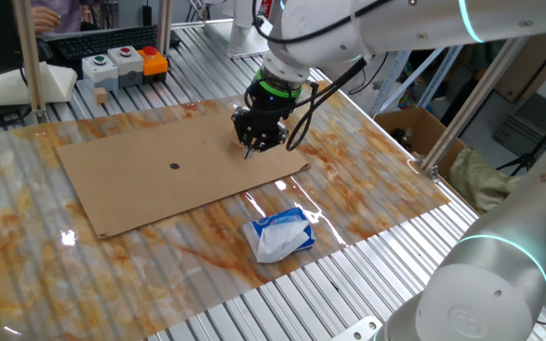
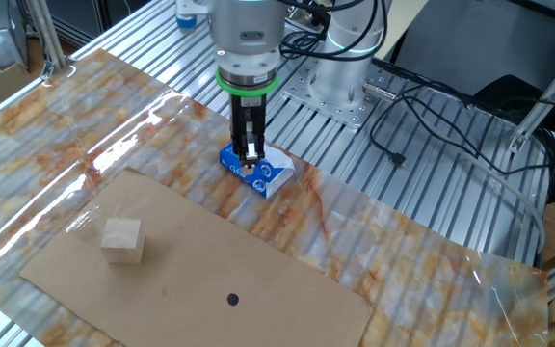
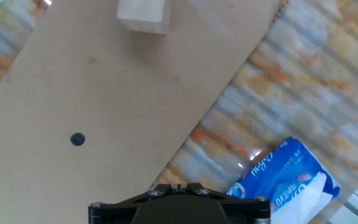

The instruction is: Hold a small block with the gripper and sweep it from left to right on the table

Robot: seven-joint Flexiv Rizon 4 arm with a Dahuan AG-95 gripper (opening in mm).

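Observation:
The small block (image 2: 121, 239), a pale tan wooden cube, sits on the brown cardboard sheet (image 2: 210, 280) and shows at the top of the hand view (image 3: 143, 14). It is hidden in the view from the control-box side. My gripper (image 2: 249, 159), black with a green ring, hangs above the cardboard's edge near the tissue pack, well away from the block. Its fingers look pressed together and hold nothing (image 1: 251, 147). The hand view shows only the gripper's black base. The marbled table (image 2: 403, 251) lies under everything.
A white-and-blue tissue pack (image 1: 281, 234) lies on the table beside the cardboard, just behind the gripper in the other fixed view (image 2: 258, 172). The cardboard has a black dot (image 3: 78, 139). A button box (image 1: 121, 64) stands at the back; an open carton (image 1: 410, 128) stands off the table's edge.

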